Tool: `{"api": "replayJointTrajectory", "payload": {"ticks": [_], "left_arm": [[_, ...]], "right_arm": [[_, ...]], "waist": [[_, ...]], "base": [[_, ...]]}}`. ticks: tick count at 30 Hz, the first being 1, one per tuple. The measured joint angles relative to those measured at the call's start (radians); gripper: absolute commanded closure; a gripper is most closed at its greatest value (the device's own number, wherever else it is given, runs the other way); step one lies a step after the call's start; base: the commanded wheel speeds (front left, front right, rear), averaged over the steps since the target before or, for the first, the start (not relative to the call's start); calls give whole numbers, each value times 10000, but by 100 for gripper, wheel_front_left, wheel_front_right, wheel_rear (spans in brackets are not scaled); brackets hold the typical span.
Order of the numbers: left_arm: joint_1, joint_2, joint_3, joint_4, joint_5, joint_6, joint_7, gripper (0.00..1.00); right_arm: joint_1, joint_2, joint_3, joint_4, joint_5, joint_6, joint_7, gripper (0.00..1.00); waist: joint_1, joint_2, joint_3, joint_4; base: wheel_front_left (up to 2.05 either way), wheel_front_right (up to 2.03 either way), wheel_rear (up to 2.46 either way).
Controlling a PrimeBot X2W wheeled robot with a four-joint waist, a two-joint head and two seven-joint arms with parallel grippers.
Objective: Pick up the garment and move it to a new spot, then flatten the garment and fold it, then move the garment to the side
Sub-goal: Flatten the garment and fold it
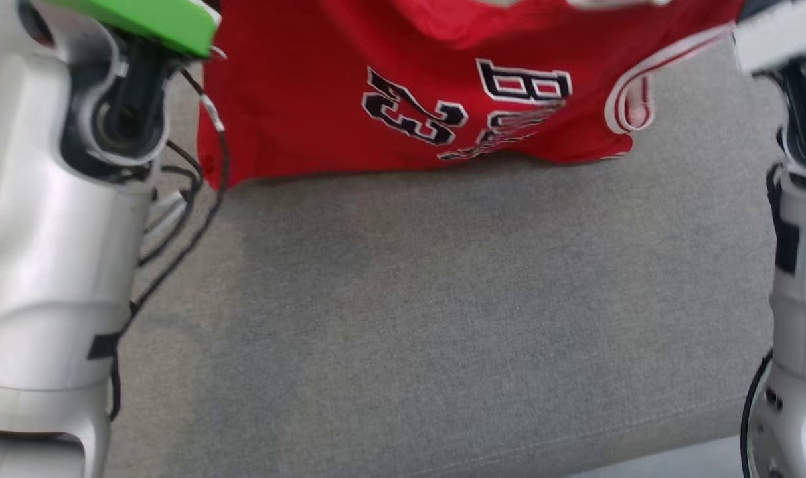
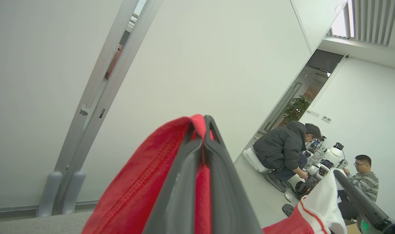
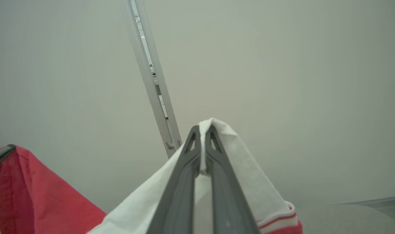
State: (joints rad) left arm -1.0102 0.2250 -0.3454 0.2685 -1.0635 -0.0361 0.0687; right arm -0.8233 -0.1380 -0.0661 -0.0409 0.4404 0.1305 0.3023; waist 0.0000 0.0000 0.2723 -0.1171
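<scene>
Grey cloth-covered surface (image 1: 403, 318): lies wide and bare in front of the robot; I judge it to be the place where the garment will be spread.
Red jersey with white sleeves, white trim and dark numerals (image 1: 350, 126): hangs between the two arms over the far part of the surface. It is stretched from two points, likely so that it opens flat instead of bunching. Whether its lower edge touches the cloth I cannot tell.
Left gripper (image 2: 204, 130): fingers are pressed together on a red stitched edge, holding one end up.
Right gripper (image 3: 204, 133): fingers are pinched on a white fold near the striped trim, holding the other end.
Count: one surface, one jersey, two grippers (both clamped on it), two numerals (a 2 and a 3).
</scene>
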Motion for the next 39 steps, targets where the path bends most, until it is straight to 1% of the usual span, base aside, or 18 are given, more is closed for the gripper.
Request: {"api": "replayJointTrajectory", "payload": {"ticks": [3, 4, 6, 8, 9, 12, 14, 17, 18, 19, 20, 22, 24, 28, 31, 33, 35, 39], "left_arm": [[-586, 150, 268, 468, 65, -75, -240, 100], [-814, 255, 320, 702, 221, -102, -424, 100], [-1176, 362, 570, 1189, 380, -194, -989, 100], [-1693, 435, 838, 1661, 683, -357, -1820, 100], [-2029, 426, 1011, 1822, 688, -456, -2280, 100], [-3024, 408, 1321, 1937, 803, -708, -3012, 100], [-3505, 328, 1549, 1772, 869, -813, -3208, 100], [-3739, 33, 1981, 1185, 855, -888, -3296, 100], [-3718, -113, 2184, 803, 844, -901, -3304, 100], [-3604, -157, 2148, 357, 811, -913, -3333, 100], [-3424, -186, 2088, 90, 807, -918, -3336, 100], [-2475, -205, 1787, -416, 702, -926, -3336, 100], [-1328, -178, 1501, -426, 621, -924, -3335, 100], [808, -73, 867, -303, 366, -924, -3331, 100], [2172, -46, 552, -228, 58, -926, -3331, 100], [3013, 23, 301, -161, -155, -926, -3333, 100], [3662, 123, 105, -144, -416, -924, -3333, 100], [4817, 629, -821, 73, -784, -926, -3264, 100]], "right_arm": [[-1209, 184, 244, 1733, 217, -2, -88, 100], [-1649, 201, 466, 2397, 105, -2, -207, 100], [-2489, 516, 476, 3570, 362, -4, -692, 100], [-3511, 685, 539, 4428, 416, -2, -1691, 100], [-4104, 754, 453, 4694, 560, -2, -2408, 100], [-5612, 779, 552, 4989, 568, 0, -4364, 100], [-6246, 681, 719, 5030, 360, 0, -5267, 100], [-6784, 157, 826, 4800, -15, 0, -5607, 100], [-6833, -58, 857, 4660, -140, 0, -5632, 100], [-6796, -178, 867, 4452, -165, -2, -5641, 100], [-6705, -297, 974, 4349, -205, 0, -5651, 100], [-6070, -550, 1333, 4149, -278, 0, -5653, 100], [-5181, -828, 1914, 4355, -244, 0, -5651, 100], [-3280, -1450, 3453, 4777, 474, 2, -5515, 100], [-1907, -1964, 3975, 4696, 1298, 2, -4947, 100], [-782, -2268, 4013, 4504, 2025, 2, -4142, 100], [281, -2451, 3756, 4197, 2688, 0, -3384, 100], [2535, -2619, 2541, 3521, 3243, 0, -1854, 100]], "waist": [[0, 0, 475, -119], [0, 0, 665, -165], [0, 0, 994, -252], [1, 0, 1345, -354], [1, 0, 1504, -405], [1, 0, 1850, -534], [1, 0, 1993, -584], [1, 0, 2062, -532], [1, 0, 2061, -486], [1, 0, 2054, -423], [1, 0, 2049, -372], [0, 0, 2050, -242], [2, 1, 2025, -139], [1, 0, 1815, 17], [1, 0, 1598, 125], [1, 0, 1410, 208], [0, 0, 1222, 287], [0, 0, 777, 441]], "base": [[0, 0, 0], [0, 0, 0], [0, 0, 0], [0, 0, 0], [0, 0, 0], [0, 0, 0], [0, 0, 0], [0, 0, 0], [0, 0, 0], [0, 0, 0], [0, 0, 0], [0, 0, 0], [0, 0, 0], [0, 0, 0], [0, 0, 0], [0, 0, 0], [0, 0, 0], [0, 0, 0]]}}
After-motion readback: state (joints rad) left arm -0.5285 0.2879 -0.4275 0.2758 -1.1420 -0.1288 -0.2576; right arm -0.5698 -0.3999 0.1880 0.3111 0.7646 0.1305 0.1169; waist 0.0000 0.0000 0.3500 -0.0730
